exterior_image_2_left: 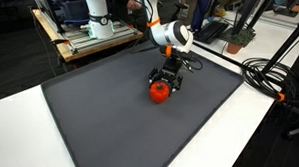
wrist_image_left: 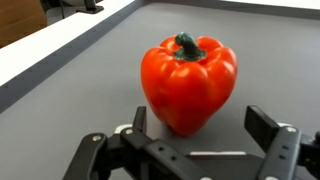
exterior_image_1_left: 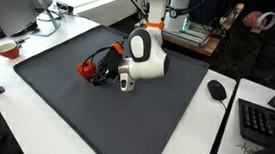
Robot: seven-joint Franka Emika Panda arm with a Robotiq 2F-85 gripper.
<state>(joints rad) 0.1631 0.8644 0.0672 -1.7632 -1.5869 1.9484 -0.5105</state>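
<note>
A red bell pepper [wrist_image_left: 189,82] with a green stem lies on the dark grey mat [wrist_image_left: 90,90]. It also shows in both exterior views [exterior_image_1_left: 85,69] [exterior_image_2_left: 160,91]. My gripper [wrist_image_left: 200,125] is open and lowered to the mat, with its two black fingers on either side of the pepper's lower end. The fingers stand apart from the pepper, with a clear gap on the right. In both exterior views the gripper [exterior_image_1_left: 102,74] [exterior_image_2_left: 167,79] sits right at the pepper.
A monitor [exterior_image_1_left: 14,1] and a small red cup [exterior_image_1_left: 7,49] stand on the white desk beside the mat. A mouse [exterior_image_1_left: 217,90] and keyboard [exterior_image_1_left: 264,123] lie on the other side. Cables [exterior_image_2_left: 270,76] lie coiled near one corner of the mat.
</note>
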